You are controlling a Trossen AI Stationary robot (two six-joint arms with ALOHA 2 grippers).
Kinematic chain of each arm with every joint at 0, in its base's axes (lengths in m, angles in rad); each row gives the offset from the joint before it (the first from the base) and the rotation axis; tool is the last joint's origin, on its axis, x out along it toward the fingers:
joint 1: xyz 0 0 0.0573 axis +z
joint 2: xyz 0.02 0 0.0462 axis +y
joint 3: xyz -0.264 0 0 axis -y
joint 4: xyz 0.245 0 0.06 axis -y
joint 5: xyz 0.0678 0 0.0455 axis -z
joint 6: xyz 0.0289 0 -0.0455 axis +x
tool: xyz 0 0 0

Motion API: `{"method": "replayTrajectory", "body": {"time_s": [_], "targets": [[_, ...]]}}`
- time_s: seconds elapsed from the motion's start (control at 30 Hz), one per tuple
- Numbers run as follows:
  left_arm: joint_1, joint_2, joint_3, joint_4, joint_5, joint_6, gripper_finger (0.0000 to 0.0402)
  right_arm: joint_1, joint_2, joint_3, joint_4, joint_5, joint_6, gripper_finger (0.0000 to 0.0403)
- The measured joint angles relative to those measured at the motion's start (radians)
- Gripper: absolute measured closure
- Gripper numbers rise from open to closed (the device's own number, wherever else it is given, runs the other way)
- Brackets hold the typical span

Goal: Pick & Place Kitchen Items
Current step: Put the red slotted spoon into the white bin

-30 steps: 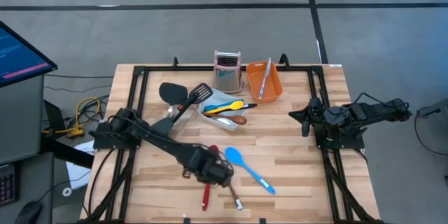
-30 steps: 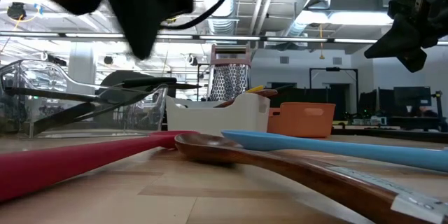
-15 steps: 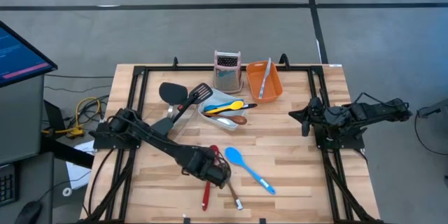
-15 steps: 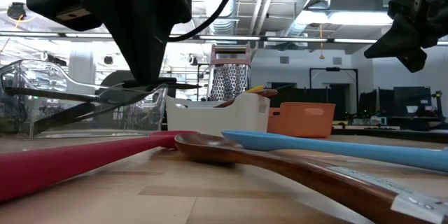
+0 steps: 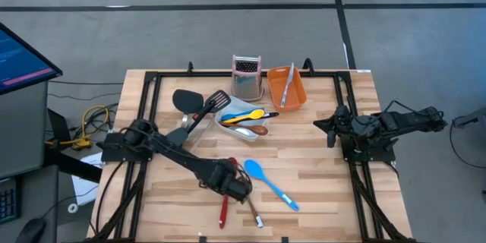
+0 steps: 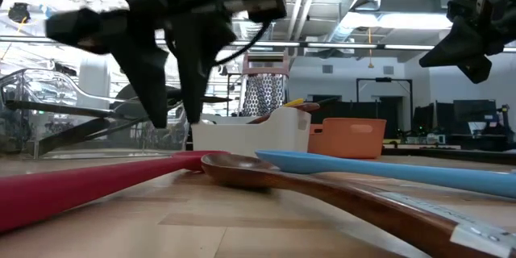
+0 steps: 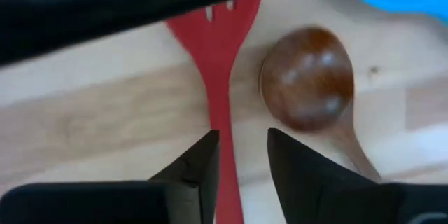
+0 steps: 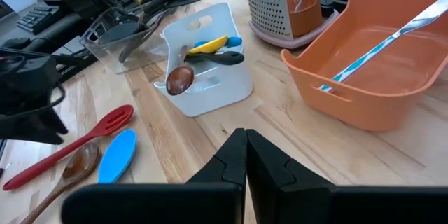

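A red slotted utensil [image 7: 222,77] lies flat on the table near the front edge. A wooden spoon [image 7: 308,77] lies beside it, and a blue spoon [image 5: 269,183] beyond that. My left gripper [image 7: 241,157] hangs open just over the red utensil's handle, fingers pointing down and one on either side of it; I see no touch. It also shows in the low view, left gripper [image 6: 177,119], and from above, left gripper [image 5: 234,186]. My right gripper [image 8: 245,155] waits shut at the table's right side, right gripper [image 5: 331,126], with nothing in it.
At the back middle stand a white tub [image 5: 229,125] with several utensils, an orange tub [image 5: 298,91] with one blue-handled utensil, a steel grater [image 5: 246,76] and a clear tub [image 5: 182,130] with black spatulas [image 5: 199,106]. Black frame rails [image 5: 152,106] run along the table's sides.
My left gripper has come down toward the red utensil and has opened its fingers; half a second ago they were still together. The utensils on the table have stayed where they were.
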Motion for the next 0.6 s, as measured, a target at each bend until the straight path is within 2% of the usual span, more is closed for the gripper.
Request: {"method": "replayTrajectory", "body": {"time_s": [0.2,0.33,0.6], "targets": [[0.034,0.033,0.000,-0.005,-0.008,0.070,0.0284,0.000,0.000,0.000,0.000,0.000,0.018,0.0403],[0.048,0.057,0.000,-0.001,0.023,0.107,0.0284,0.000,0.000,0.000,0.002,0.000,0.018,0.0403],[0.050,0.065,0.000,-0.011,0.030,0.115,0.0285,0.000,0.000,0.000,0.003,0.000,0.018,0.0403]]}}
